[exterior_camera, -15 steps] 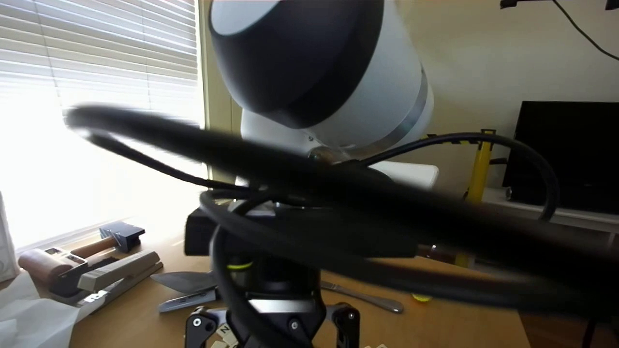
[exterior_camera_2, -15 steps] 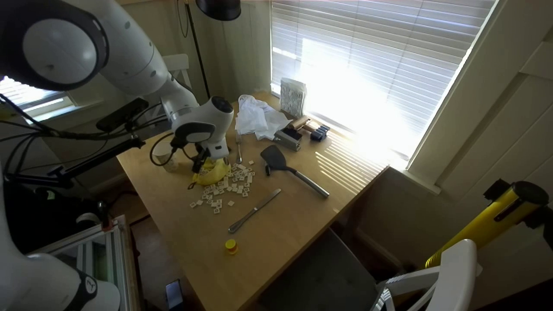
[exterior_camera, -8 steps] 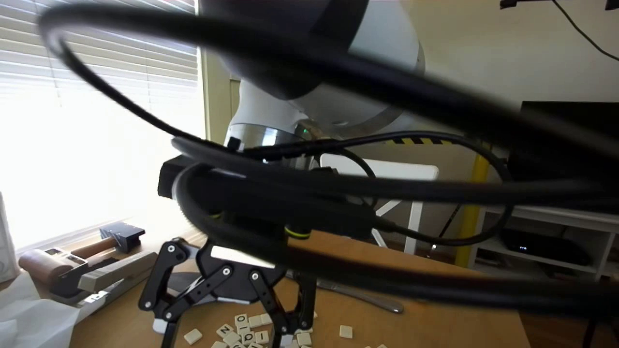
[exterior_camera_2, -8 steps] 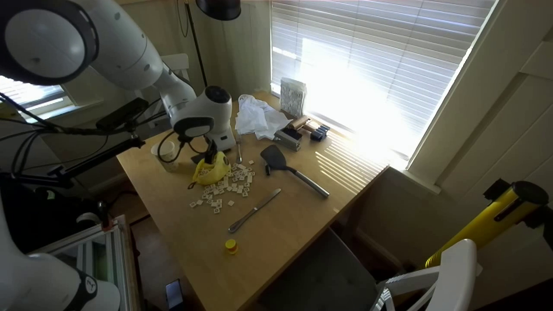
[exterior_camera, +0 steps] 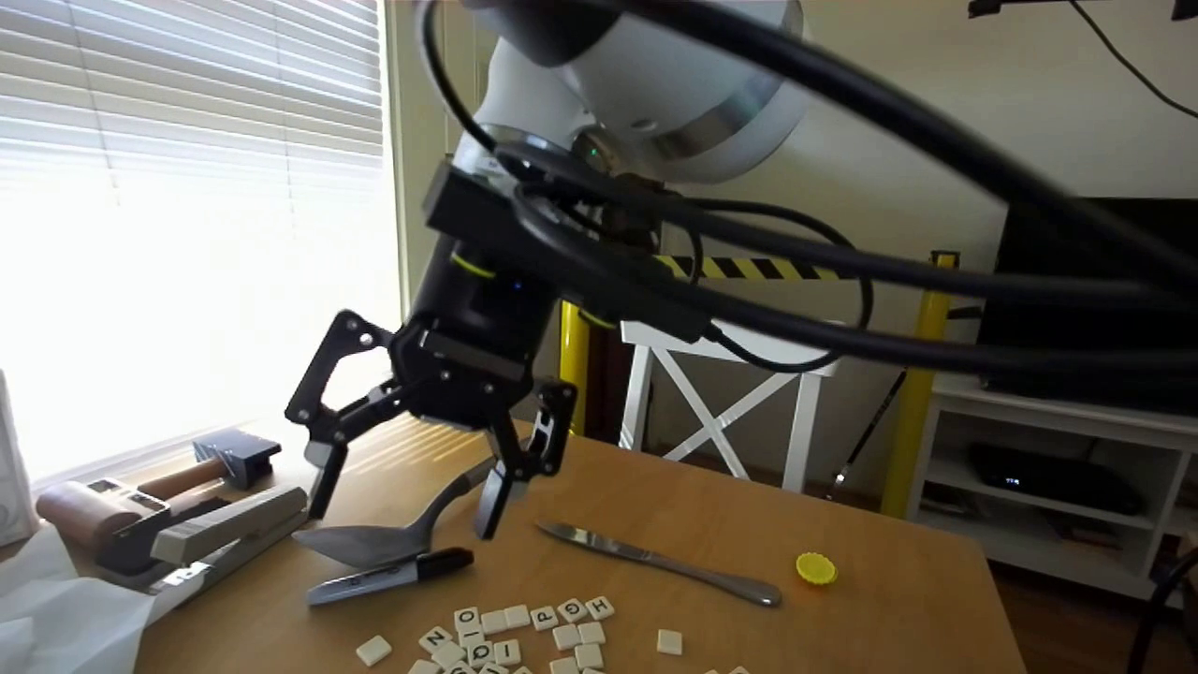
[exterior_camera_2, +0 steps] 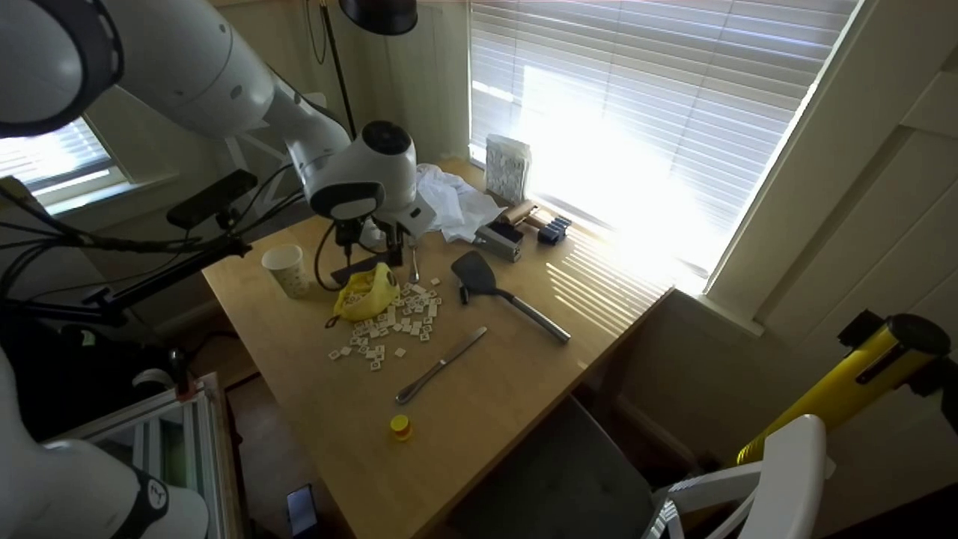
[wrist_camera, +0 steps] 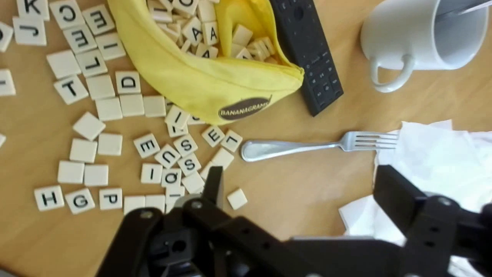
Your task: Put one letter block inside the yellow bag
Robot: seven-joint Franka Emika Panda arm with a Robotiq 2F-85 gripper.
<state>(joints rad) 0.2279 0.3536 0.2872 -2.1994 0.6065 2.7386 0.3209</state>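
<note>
In an exterior view, the end effector (exterior_camera: 404, 505) hangs tilted over the bench (exterior_camera: 842, 627) at left of centre, its two fingers standing well apart. Below it in the frame lies a marker (exterior_camera: 390, 575), just beside a spatula (exterior_camera: 374, 543); a knife (exterior_camera: 655, 559) slants right of centre, with a small yellow tub (exterior_camera: 816, 568) farther right. Many letter blocks (exterior_camera: 506, 652) crowd the bottom edge.

In an exterior view, the arm (exterior_camera_2: 217, 75) reaches in from the upper left, and most of the end effector is hidden. The yellow bag (exterior_camera_2: 374, 301) lies left of centre, with letter blocks spread below and to its right; a paper cup (exterior_camera_2: 288, 273) stands to its left.

In the wrist view, the yellow bag lies at top centre, letter blocks inside it and many more scattered at left. A black remote (wrist_camera: 319, 65) lies beside it, a white mug (wrist_camera: 399, 38) at upper right; below them a fork (wrist_camera: 292, 149) overlaps a white sheet (wrist_camera: 430, 161). The parted fingers enter from the bottom, bench between them.
</note>
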